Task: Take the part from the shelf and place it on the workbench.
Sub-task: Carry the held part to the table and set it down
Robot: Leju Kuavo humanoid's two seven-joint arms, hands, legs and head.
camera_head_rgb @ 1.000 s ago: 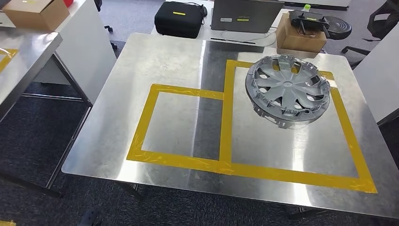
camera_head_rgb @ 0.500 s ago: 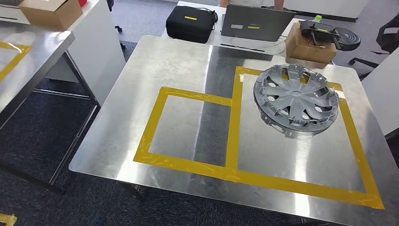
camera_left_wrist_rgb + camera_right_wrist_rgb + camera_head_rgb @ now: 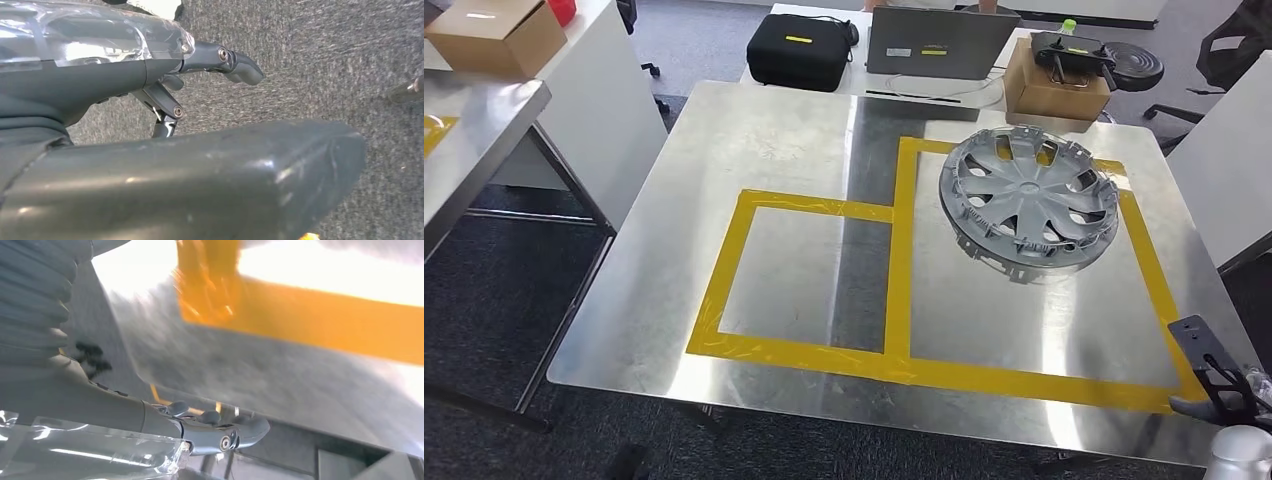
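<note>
Your wheel cover (image 3: 1030, 203) already lies on the worktop (image 3: 774, 130); both robot hands, right (image 3: 1224, 385) and left (image 3: 200, 65), hold nothing, fingers apart—just withdraw.

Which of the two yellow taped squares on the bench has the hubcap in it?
The larger taped square, on the robot's right. The hubcap lies in its far part; the smaller square beside it holds nothing.

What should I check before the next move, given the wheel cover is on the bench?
1. Wheel cover on the workbench: ok.
2. Cover inside the larger yellow tape outline: ok, near its far side.
3. Right hand holding nothing, fingers apart: ok.
4. Left hand empty, over the carpet: ok.
5. Right hand clear of the bench's near right corner: cannot tell.
</note>
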